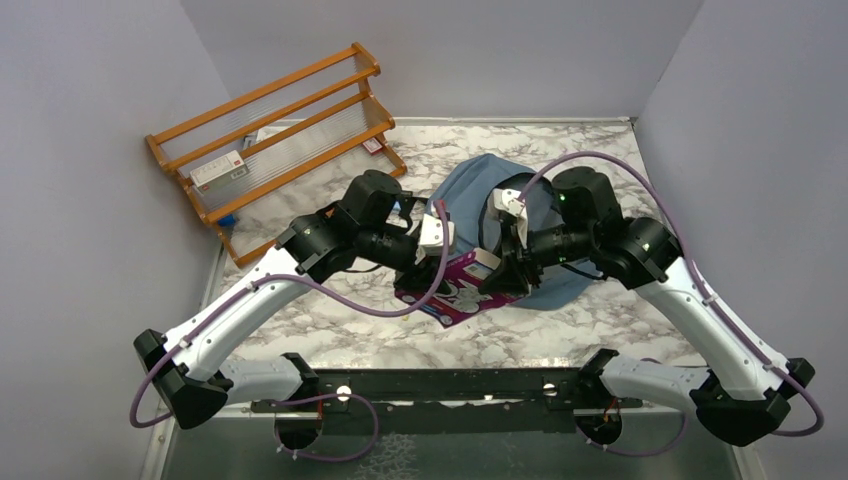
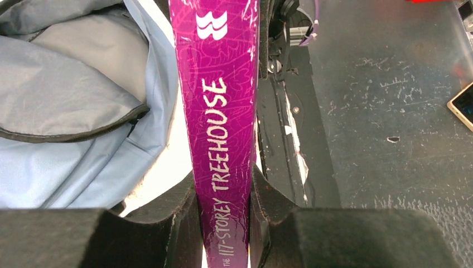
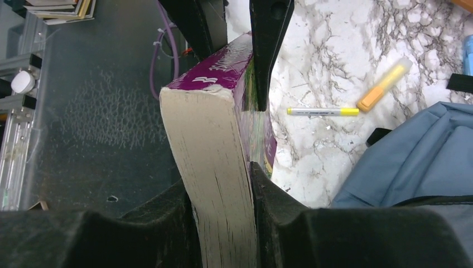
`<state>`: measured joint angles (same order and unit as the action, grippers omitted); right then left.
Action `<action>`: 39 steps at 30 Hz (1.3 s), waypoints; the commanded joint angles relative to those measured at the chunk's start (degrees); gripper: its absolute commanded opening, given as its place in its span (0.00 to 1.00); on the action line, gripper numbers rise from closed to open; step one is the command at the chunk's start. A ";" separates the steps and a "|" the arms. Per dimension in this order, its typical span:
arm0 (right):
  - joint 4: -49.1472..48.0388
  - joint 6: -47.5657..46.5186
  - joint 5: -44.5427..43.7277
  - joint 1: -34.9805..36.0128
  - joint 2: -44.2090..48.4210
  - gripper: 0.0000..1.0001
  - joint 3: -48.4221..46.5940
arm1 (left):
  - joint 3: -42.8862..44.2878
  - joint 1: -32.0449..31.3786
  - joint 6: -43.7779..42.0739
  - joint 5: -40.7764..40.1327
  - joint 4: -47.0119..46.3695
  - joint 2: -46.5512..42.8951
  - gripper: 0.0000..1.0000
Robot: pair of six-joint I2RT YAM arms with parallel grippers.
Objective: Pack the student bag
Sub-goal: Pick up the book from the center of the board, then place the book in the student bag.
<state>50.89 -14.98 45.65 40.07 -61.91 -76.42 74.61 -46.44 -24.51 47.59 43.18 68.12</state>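
- Marble-patterned table boxed in by plain pale grey walls on three sides; a dark strip runs along the near edge where the arm bases sit
- Count: two arms, two grippers; one student bag; one purple book; one wooden rack; two pens
- Student bag lies on the table at centre back, just behind both grippers and partly hidden by them; soft dusty-blue fabric, rounded outline; left wrist view shows a black zipper edge curving along the open mouth, with grey lining inside
- Purple book is held just in front of the bag, one gripper at each end; the spine reads "The 117-Storey Treehouse" in pale lettering; the cream page block faces the right wrist camera
- Left gripper is clamped on the purple book; black fingers press a cover on either side, spine toward the camera
- Right gripper is closed on the opposite end of the purple book; both its fingers touch the covers with no gap showing
- Wooden rack stands at back left, tilted against the wall; orange frame with ribbed clear shelves; one white box with a red label sits on it
- Pens lie on the marble near the bag's edge, well apart from the grippers: one yellow marker and one orange highlighter, the latter blurred
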 commanded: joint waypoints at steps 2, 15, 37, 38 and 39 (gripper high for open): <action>-0.40 2.14 -1.20 0.03 3.59 0.01 -1.13 | 0.72 -0.39 -1.52 1.05 -2.22 -0.51 0.00; -12.02 12.41 -10.94 0.00 10.45 0.01 3.34 | -4.19 -0.40 4.92 -5.18 -10.31 -6.44 0.81; -2.34 91.18 -78.59 0.05 19.51 0.01 8.76 | -20.97 -0.39 31.76 -54.28 -33.45 -16.00 0.99; 0.12 97.03 -80.43 0.05 19.42 0.01 7.92 | -20.87 -0.37 32.22 -54.43 -33.58 -15.45 0.99; 1.86 99.56 -81.85 0.01 19.15 0.01 7.19 | -20.66 -0.41 32.77 -54.78 -33.62 -14.76 0.99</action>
<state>46.39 60.34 -22.48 40.05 -43.16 -64.69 53.87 -46.76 3.97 -4.23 12.69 51.42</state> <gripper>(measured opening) 0.326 0.986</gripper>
